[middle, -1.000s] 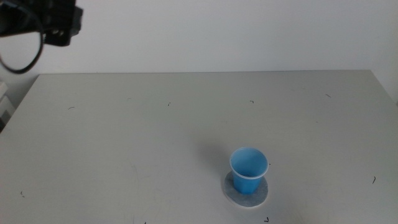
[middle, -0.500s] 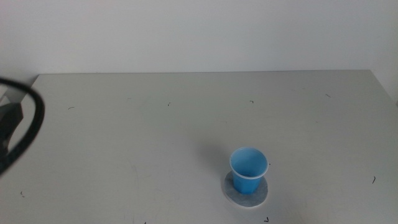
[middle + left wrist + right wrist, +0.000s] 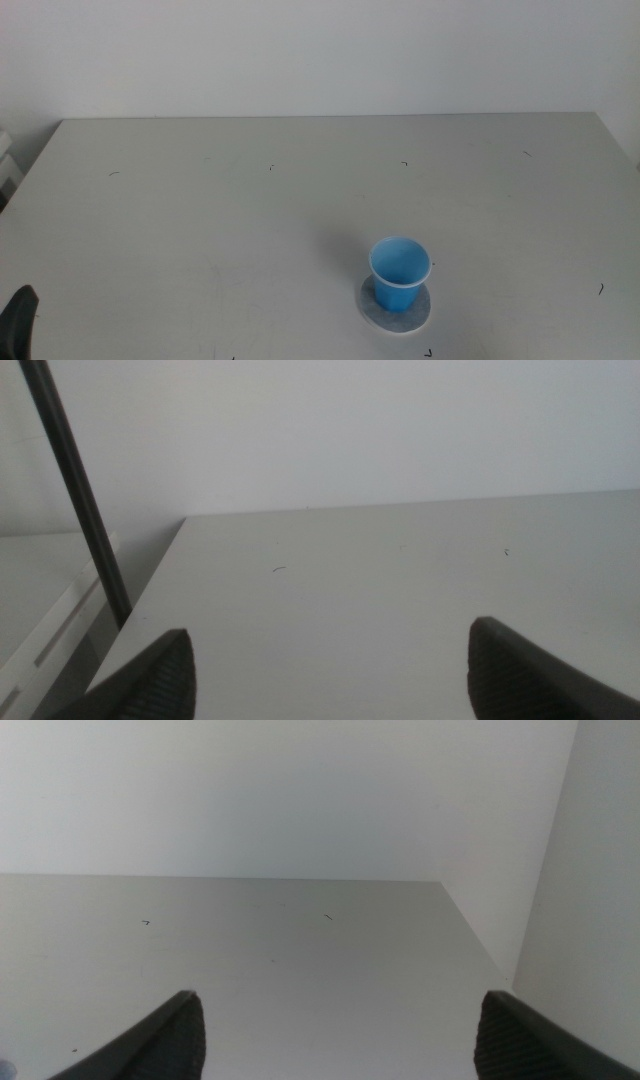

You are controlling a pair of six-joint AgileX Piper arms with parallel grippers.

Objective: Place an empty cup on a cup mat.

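The left gripper [image 3: 330, 660] is low at the near left corner of the table, only a dark tip of it visible in the middle view, its fingers [image 3: 160, 675] wide apart with nothing between, and the right gripper [image 3: 340, 1030] is equally spread and holds nothing.

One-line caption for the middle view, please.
Blue cup stands upright on the round cup mat on the grey table; only the left pincer shows, at the bottom-left edge.

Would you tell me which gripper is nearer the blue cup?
Probably right: the blue cup stands right of centre, the left gripper waits far off at the table's near left edge, and the right gripper is outside the middle view.
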